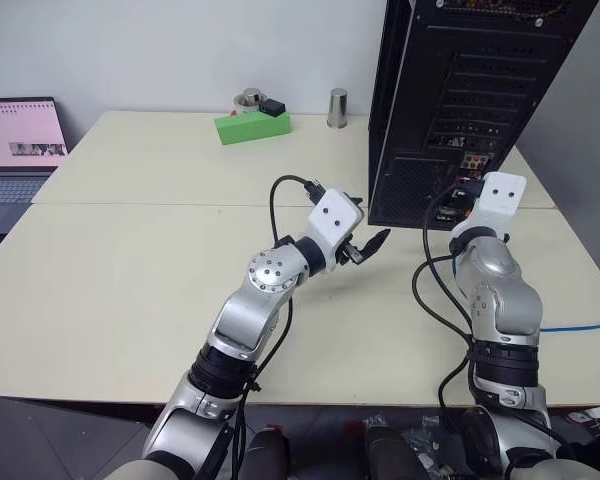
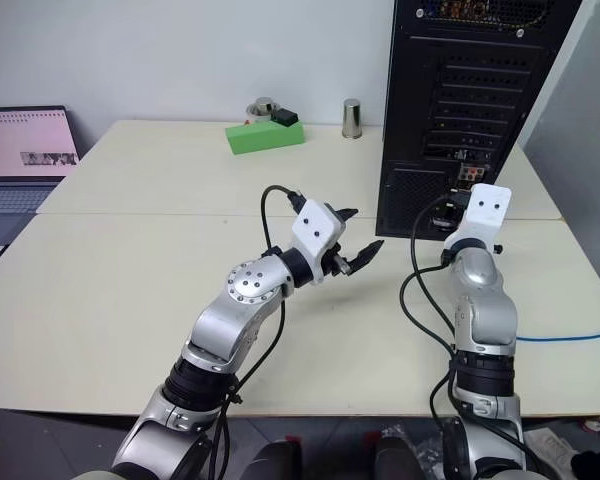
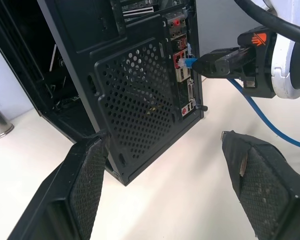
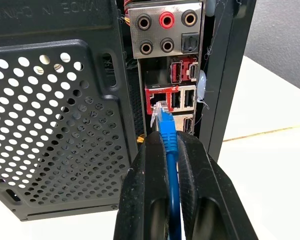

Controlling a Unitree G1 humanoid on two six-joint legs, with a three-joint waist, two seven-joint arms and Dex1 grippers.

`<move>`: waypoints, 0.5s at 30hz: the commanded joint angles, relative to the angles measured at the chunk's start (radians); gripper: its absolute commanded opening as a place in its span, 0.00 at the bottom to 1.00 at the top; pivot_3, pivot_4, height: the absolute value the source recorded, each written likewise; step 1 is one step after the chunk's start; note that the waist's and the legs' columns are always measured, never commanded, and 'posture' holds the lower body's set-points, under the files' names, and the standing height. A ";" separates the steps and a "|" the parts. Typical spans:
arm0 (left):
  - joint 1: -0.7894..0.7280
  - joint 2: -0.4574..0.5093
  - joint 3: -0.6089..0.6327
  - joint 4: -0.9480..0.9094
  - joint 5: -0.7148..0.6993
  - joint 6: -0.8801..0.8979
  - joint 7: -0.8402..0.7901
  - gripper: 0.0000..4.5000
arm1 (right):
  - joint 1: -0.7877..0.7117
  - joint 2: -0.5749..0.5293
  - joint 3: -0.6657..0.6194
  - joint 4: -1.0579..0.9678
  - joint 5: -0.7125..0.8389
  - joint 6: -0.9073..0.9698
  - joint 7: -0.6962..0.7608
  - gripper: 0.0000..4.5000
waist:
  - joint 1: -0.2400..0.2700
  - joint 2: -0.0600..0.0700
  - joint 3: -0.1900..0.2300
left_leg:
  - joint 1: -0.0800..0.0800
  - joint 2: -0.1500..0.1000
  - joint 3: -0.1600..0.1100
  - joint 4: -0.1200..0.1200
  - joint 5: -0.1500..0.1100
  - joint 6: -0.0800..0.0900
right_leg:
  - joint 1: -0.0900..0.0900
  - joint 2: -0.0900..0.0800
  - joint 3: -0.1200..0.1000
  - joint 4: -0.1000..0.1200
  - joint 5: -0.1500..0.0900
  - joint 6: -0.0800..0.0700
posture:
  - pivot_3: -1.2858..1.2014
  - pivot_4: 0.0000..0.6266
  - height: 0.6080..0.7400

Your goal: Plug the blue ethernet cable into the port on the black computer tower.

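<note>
Now the right gripper (image 4: 172, 150) pinches the cable (image 4: 168, 131), plug just before the tower's (image 4: 55, 95) port; it should push straight, clip aligned. Left gripper (image 3: 165, 175) hovers wide, empty.

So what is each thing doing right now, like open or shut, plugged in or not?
left gripper: open, holding nothing.
right gripper: shut on the blue ethernet cable.
blue ethernet cable: pinched just behind its clear plug, tip right at the ports; I can't tell if it's fully in.
black computer tower: standing upright on the table, back side facing the robot.
laptop: lid open, screen lit.
</note>
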State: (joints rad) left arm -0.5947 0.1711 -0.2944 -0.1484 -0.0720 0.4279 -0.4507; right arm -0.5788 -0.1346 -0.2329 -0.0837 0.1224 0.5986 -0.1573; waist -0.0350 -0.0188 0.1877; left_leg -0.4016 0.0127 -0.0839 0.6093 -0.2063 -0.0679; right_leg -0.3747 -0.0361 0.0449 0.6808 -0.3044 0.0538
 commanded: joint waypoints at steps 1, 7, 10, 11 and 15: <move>-0.012 -0.006 0.015 -0.029 0.002 -0.015 0.000 0.84 | -0.038 -0.009 0.004 -0.028 -0.001 -0.022 0.007 0.00 | 0.000 0.000 0.000 | 0.000 0.000 0.000 0.000 0.000 0.000 | 0.000 0.000 0.000 0.000 0.000 0.000 | 0.52 0.24 1.00; -0.011 -0.006 0.016 -0.028 0.003 -0.016 0.001 0.84 | -0.047 -0.006 -0.003 -0.017 0.000 -0.024 0.000 0.00 | 0.000 0.000 0.000 | 0.000 0.000 0.000 0.000 0.000 0.000 | 0.000 0.000 0.000 0.000 0.000 0.000 | 0.52 0.24 1.00; -0.011 -0.006 0.016 -0.028 0.003 -0.016 0.001 0.84 | -0.050 -0.004 -0.009 -0.013 0.004 -0.023 -0.003 0.00 | -0.001 0.000 0.000 | 0.000 0.000 0.000 0.000 0.000 0.000 | 0.000 0.000 0.000 0.000 0.000 0.000 | 0.52 0.24 1.00; -0.011 -0.006 0.016 -0.028 0.002 -0.016 0.001 0.84 | -0.051 -0.004 -0.010 -0.013 0.005 -0.022 -0.003 0.00 | -0.001 0.000 0.000 | 0.000 0.000 0.000 0.000 0.000 0.000 | 0.000 0.000 0.000 0.000 0.000 0.000 | 0.52 0.24 1.00; -0.012 -0.007 0.017 -0.027 0.001 -0.017 0.000 0.84 | -0.065 -0.009 -0.016 -0.009 0.010 -0.019 0.001 0.00 | -0.001 0.000 0.000 | 0.000 0.000 0.000 0.000 0.000 0.000 | -0.001 0.000 0.000 0.000 0.000 0.000 | 0.52 0.24 1.00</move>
State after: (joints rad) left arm -0.5947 0.1713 -0.2944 -0.1484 -0.0713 0.4279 -0.4502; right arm -0.6044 -0.1352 -0.2367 -0.0633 0.1226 0.5983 -0.1571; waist -0.0361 -0.0187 0.1877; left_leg -0.4017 0.0127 -0.0834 0.6090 -0.2063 -0.0679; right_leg -0.3754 -0.0360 0.0455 0.6808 -0.3044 0.0538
